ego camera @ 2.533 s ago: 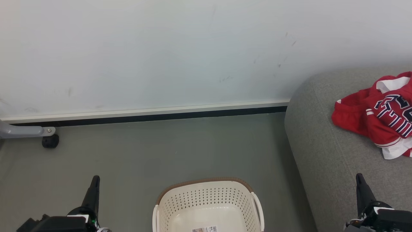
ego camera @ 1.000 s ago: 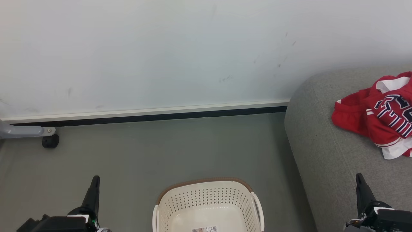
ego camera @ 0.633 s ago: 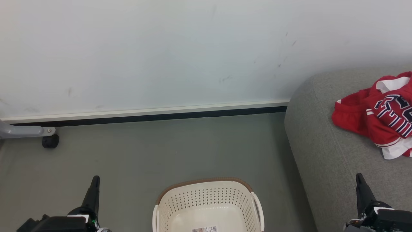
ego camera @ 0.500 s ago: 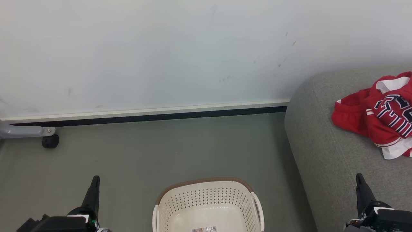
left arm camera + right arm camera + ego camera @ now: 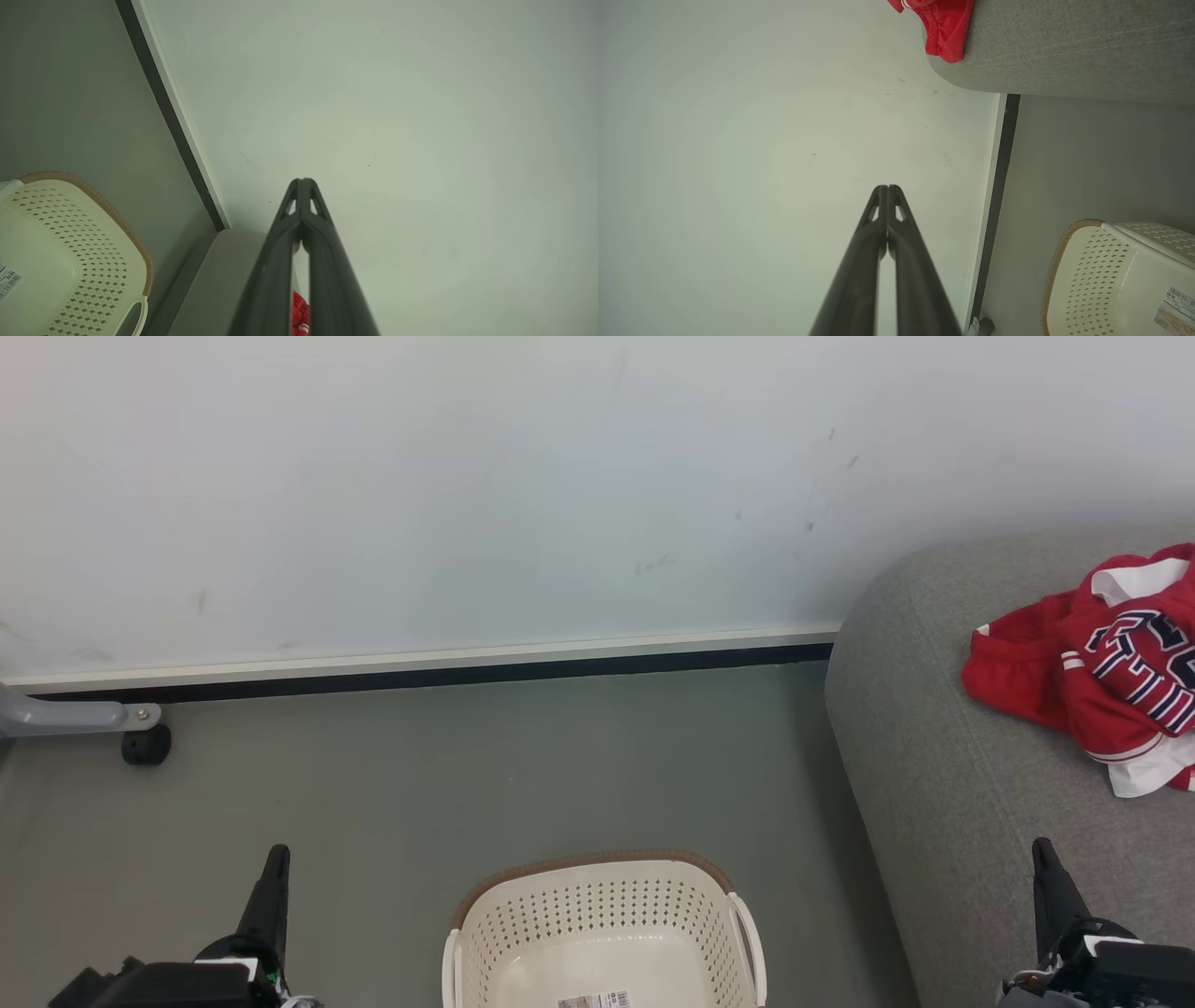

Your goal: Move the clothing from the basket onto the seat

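Head view: set high, facing forward and down across the floor (image 5: 467, 775) to the white wall (image 5: 467, 476); basket (image 5: 597, 905) at its bottom edge, sofa seat (image 5: 934, 784) at right.
Left wrist view: looks along the left gripper (image 5: 302, 182) at the wall, rolled so the floor lies at its left.
Right wrist view: looks along the right gripper (image 5: 887, 189) at the wall, rolled so the floor lies at its right.
Shared: all three take in wall, baseboard (image 5: 420, 663), basket, sofa seat and red clothing (image 5: 1074, 681).

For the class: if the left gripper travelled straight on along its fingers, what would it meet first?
Probably the pale wall: the shut left gripper points at it, with its tips over the floor left of the basket. Depth is hard to judge.
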### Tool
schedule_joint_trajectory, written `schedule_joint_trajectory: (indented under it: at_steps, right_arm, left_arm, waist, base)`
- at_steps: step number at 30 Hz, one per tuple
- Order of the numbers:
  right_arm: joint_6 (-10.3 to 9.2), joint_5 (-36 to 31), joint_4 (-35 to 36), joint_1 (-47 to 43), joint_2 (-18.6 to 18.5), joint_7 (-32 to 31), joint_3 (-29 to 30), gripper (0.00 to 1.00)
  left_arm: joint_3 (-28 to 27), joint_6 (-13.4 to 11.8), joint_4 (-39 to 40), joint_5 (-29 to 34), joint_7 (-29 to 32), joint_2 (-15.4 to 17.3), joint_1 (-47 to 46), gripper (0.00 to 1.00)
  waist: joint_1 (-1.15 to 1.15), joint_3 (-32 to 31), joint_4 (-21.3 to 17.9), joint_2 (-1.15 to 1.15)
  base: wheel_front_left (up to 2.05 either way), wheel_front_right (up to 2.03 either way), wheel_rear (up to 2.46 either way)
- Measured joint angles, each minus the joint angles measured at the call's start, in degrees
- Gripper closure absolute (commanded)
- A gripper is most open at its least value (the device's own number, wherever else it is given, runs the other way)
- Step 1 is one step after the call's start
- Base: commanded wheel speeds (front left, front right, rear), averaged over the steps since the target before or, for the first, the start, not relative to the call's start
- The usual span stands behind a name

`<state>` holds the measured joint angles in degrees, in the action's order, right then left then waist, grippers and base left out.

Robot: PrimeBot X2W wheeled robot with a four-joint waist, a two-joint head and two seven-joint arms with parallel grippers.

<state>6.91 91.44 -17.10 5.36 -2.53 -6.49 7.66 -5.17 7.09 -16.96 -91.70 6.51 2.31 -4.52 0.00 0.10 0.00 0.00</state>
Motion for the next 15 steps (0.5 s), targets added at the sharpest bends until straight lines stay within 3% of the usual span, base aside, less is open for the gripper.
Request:
schedule_joint_trajectory:
  at_steps: [15]
  right_arm:
    - [0.00,0.00,0.01,0.00,0.00,0.00,0.00,1.00]
  left_arm:
    - [0.00,0.00,0.00,0.00,0.00,0.00,0.00,1.00]
  waist:
    - [0.00,0.00,0.00,0.00]
  base:
    - [0.00,0.00,0.00]
